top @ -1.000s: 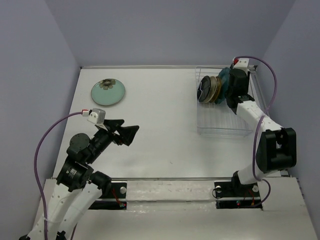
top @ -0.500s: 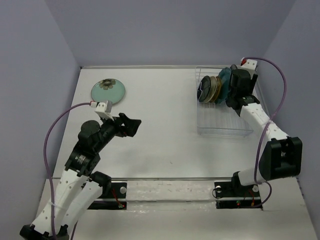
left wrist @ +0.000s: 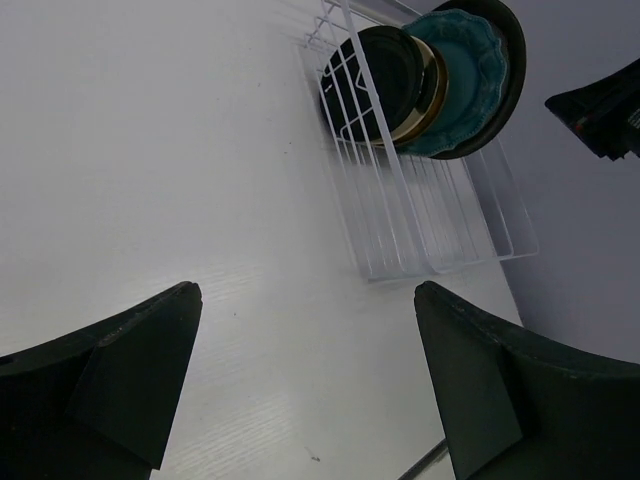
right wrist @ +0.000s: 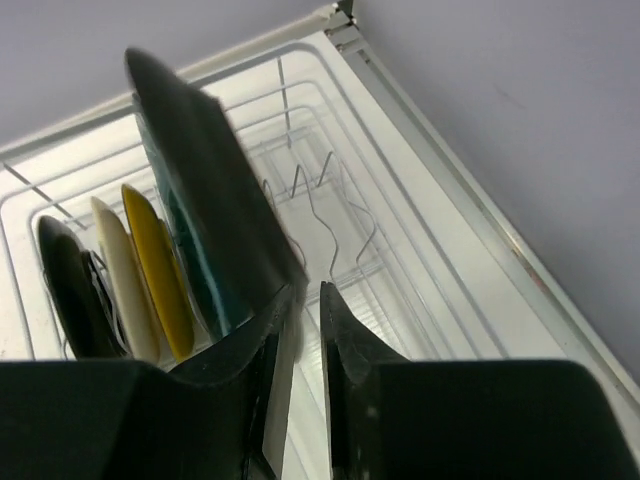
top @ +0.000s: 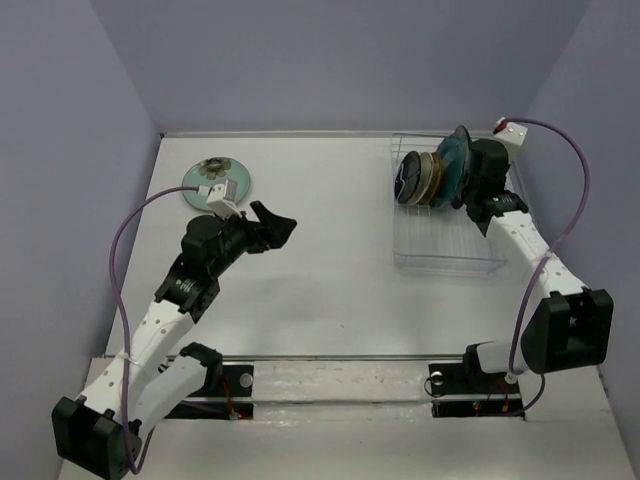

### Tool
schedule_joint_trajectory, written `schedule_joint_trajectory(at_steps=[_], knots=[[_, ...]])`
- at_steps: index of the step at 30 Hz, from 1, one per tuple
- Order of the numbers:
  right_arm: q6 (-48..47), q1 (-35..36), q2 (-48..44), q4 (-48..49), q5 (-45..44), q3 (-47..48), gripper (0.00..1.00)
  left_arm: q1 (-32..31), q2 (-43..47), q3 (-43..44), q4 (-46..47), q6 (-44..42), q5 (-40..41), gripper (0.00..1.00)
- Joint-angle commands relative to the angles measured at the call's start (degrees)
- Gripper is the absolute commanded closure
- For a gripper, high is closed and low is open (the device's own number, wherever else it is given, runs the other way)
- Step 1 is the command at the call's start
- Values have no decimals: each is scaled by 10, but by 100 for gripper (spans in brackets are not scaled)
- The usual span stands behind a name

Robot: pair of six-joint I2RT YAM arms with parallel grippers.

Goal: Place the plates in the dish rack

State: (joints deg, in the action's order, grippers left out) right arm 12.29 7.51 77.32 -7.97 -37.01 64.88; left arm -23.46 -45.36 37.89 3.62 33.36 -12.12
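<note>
The plates (top: 420,178) that are loaded stand on edge, packed together at the 12 o'clock end of the dish rack (top: 445,245). The rack sits at about 2 o'clock on the tabletop (top: 330,210). From the right wrist view they run, left to right: black plate (right wrist: 65,285), cream plate (right wrist: 120,275), yellow plate (right wrist: 160,265), teal plate (right wrist: 205,285), then the dark grey plate (right wrist: 195,170), the outermost and the tallest in that view. The mint plate (top: 198,178) lies flat at 10 o'clock, close to the left wall and well apart from the rack.

The rack's far side runs along the tabletop's far edge and its right side lies close to the right wall (top: 590,120), so the right arm works in a narrow lane. Bare wire rows run from the stack toward 6 o'clock. A broad stretch of tabletop separates the rack from the left gripper (left wrist: 305,295), whose fingers stand wide apart, hanging above the surface and holding nothing.

The right gripper (right wrist: 307,300) has its fingers drawn nearly together with a thin slit between them. The dark grey plate's rim meets their tips, but I cannot tell whether they pinch it.

The mint plate's near rim is covered by the left wrist's white camera block (top: 218,190). Something darker sits between the black and cream plates, too thin to make out. The overhead view blurs the stack into a few coloured rims.
</note>
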Motion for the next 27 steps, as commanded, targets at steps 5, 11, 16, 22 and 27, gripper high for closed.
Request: schedule_joint_trajectory(at_steps=[5, 11, 16, 22, 27], knots=[[47, -3, 35, 3, 27, 15, 77, 3, 5, 23, 39, 7, 52, 1], [63, -3, -32, -3, 74, 21, 60, 5, -53, 31, 76, 21, 69, 1], [87, -3, -134, -8, 140, -12, 42, 24, -119, 25, 151, 74, 76, 1], [126, -3, -237, 49, 335, -84, 9, 63, -194, 25, 199, 122, 115, 1], [174, -3, -262, 122, 576, -134, 0, 133, -243, -3, 229, 240, 177, 1]])
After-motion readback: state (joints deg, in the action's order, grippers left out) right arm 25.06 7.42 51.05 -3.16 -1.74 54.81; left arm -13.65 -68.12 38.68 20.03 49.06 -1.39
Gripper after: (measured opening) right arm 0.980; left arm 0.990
